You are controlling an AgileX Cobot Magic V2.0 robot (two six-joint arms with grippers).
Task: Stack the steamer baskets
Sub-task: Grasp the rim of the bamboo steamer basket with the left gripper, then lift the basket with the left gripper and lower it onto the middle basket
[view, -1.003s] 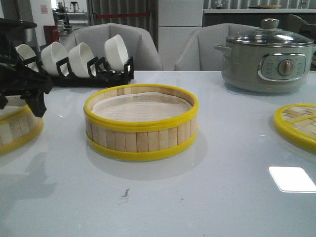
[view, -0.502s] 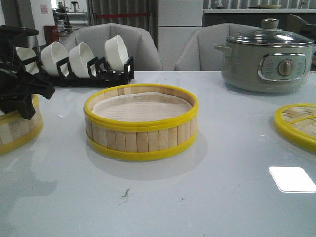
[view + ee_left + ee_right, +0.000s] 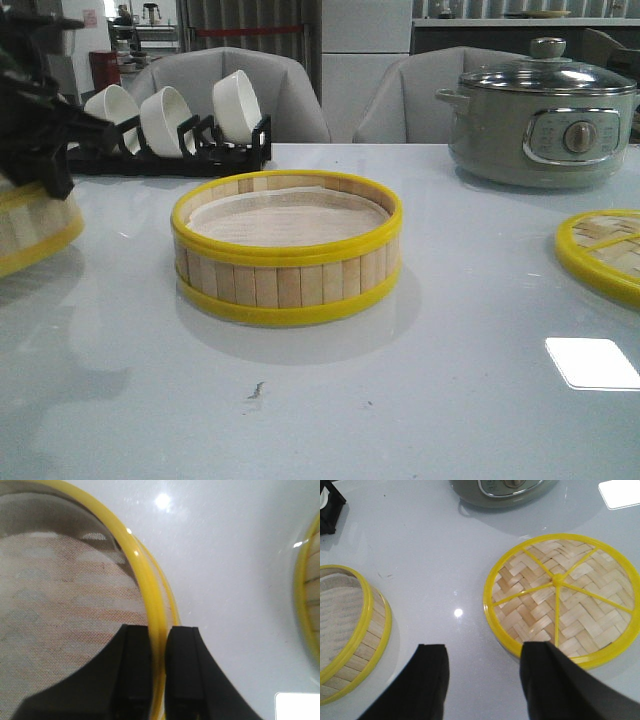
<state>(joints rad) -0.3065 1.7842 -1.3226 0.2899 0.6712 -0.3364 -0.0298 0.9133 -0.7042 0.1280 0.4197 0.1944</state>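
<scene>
One steamer basket (image 3: 286, 245) with pale slats, yellow bands and a white liner stands on the table's middle; the right wrist view shows it too (image 3: 350, 630). The second steamer basket (image 3: 30, 225) hangs at the far left, lifted a little off the table. My left gripper (image 3: 45, 170) is shut on its yellow rim (image 3: 150, 585), one finger inside over the liner and one outside (image 3: 160, 630). My right gripper (image 3: 482, 650) stands open above bare table between the middle basket and the lid, with nothing between its fingers.
A flat woven lid (image 3: 562, 597) with a yellow rim lies at the right (image 3: 605, 255). A grey electric pot (image 3: 540, 120) stands at the back right. A black rack of white bowls (image 3: 170, 125) stands at the back left.
My left gripper has risen with the left basket held by its rim, so the basket now hangs higher at the frame's left edge. The middle basket has not moved.
</scene>
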